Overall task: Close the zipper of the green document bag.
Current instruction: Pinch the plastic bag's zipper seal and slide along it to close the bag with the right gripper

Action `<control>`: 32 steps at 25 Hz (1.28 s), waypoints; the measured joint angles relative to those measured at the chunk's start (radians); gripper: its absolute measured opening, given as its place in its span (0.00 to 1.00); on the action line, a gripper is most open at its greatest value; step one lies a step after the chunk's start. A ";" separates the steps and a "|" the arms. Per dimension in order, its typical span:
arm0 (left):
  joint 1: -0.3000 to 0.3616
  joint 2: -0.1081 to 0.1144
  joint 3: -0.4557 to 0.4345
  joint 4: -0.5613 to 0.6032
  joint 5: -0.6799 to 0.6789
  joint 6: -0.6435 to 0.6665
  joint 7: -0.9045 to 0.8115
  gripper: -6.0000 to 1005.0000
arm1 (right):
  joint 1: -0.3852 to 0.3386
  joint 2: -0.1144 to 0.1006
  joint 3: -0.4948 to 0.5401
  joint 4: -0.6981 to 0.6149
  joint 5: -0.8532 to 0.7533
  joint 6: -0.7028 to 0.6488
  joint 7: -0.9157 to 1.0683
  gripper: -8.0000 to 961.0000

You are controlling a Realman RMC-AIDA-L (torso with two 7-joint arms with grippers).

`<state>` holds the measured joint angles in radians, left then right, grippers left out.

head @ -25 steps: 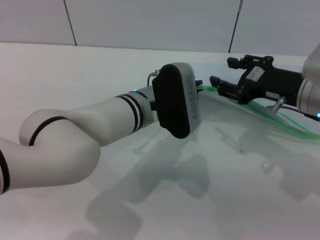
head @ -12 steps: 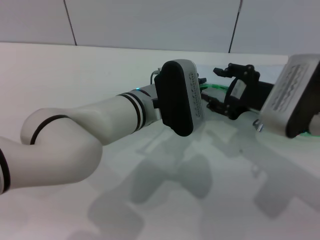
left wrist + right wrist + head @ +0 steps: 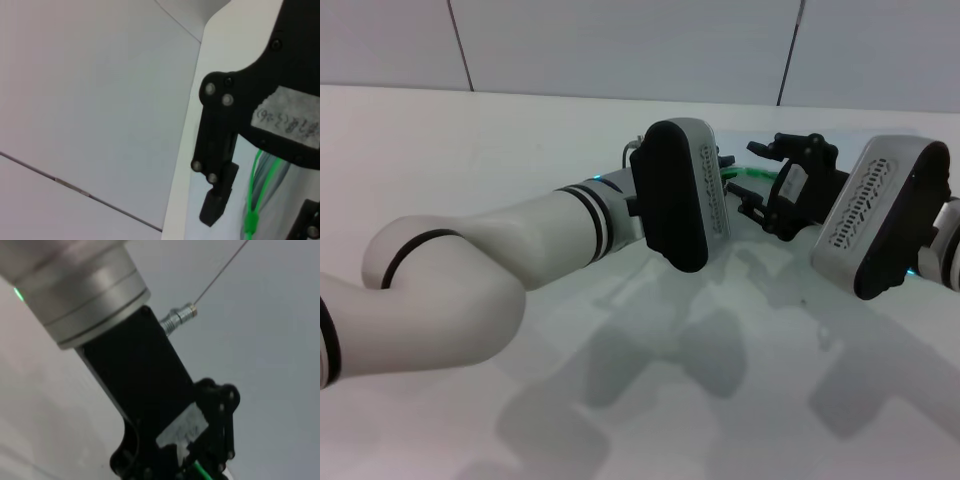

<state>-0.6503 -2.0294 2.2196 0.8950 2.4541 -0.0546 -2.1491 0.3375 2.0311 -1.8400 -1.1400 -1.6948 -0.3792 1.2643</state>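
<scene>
The right gripper [image 3: 760,180] hangs with fingers spread, holding nothing, just beside the zipper [image 3: 745,175]. The left gripper [image 3: 718,170] is hidden behind its wrist; its grip cannot be told. The green document bag [image 3: 272,167] is mostly covered.

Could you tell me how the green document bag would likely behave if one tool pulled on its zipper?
The zipper looks thin and bendy, so it would probably buckle. The green document bag seems a light film, likely to slide unless held.

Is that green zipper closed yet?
Cannot tell: only a short stretch of the zipper shows between the two end effectors; the rest is hidden.
</scene>
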 joint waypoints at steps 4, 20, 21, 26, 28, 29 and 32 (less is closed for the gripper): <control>0.007 0.000 -0.002 0.008 0.000 0.000 0.000 0.07 | 0.006 0.000 0.005 0.012 0.005 0.004 0.004 0.51; 0.011 0.002 -0.011 0.021 0.000 -0.001 0.000 0.07 | 0.017 0.002 0.002 0.022 0.007 0.007 0.011 0.36; 0.011 0.002 -0.011 0.021 0.000 -0.001 0.001 0.07 | 0.018 0.002 0.001 0.022 0.008 0.008 0.013 0.36; 0.011 0.002 -0.011 0.021 0.000 0.000 0.000 0.07 | 0.021 0.002 0.000 0.022 0.008 0.009 0.026 0.33; 0.011 0.002 -0.011 0.021 0.000 0.000 0.000 0.07 | 0.022 0.003 0.000 0.021 0.008 0.010 0.027 0.32; 0.011 0.002 -0.011 0.021 0.000 0.000 0.000 0.07 | 0.022 0.003 0.000 0.021 0.008 0.013 0.030 0.32; 0.011 0.002 -0.011 0.021 0.000 0.000 0.000 0.07 | 0.023 0.002 -0.001 0.020 0.008 0.027 0.036 0.29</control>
<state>-0.6397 -2.0278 2.2089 0.9159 2.4543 -0.0542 -2.1488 0.3603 2.0332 -1.8412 -1.1196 -1.6873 -0.3517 1.3008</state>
